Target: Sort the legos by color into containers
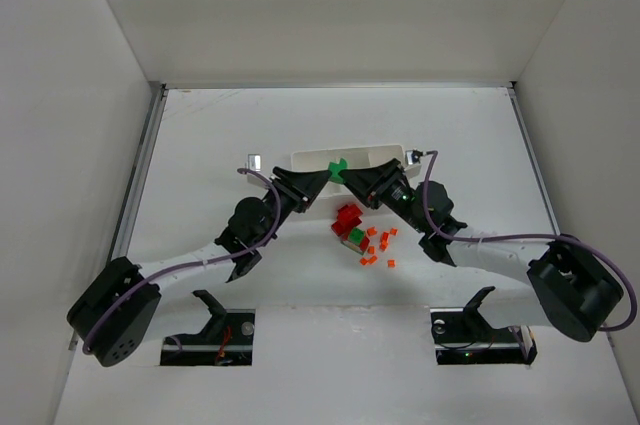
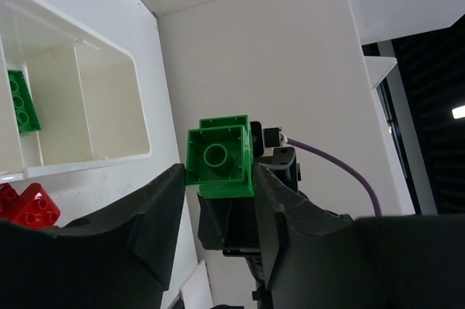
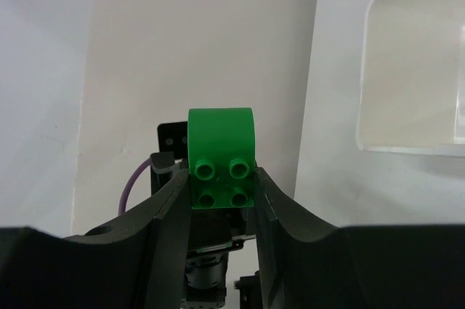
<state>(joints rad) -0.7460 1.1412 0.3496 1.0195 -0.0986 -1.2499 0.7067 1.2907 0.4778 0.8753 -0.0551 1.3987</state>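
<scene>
My left gripper (image 1: 320, 178) and right gripper (image 1: 354, 177) meet tip to tip high above the white tray (image 1: 372, 156). Both are shut on a green lego piece (image 1: 338, 166); I cannot tell if it is one brick or two joined. The left wrist view shows its hollow underside (image 2: 218, 158) between my gripper (image 2: 218, 180). The right wrist view shows its studs (image 3: 221, 163) between my gripper (image 3: 221, 182). Another green brick (image 2: 22, 102) lies in a tray compartment (image 2: 138, 116). Red bricks (image 1: 347, 217), a green brick (image 1: 356, 236) and orange bits (image 1: 378, 243) lie in front of the tray.
White walls enclose the table on three sides. A small metal part sits on my left gripper, another on my right gripper. A tray corner (image 3: 407, 76) shows in the right wrist view. Red bricks (image 2: 29, 206) lie beside the tray.
</scene>
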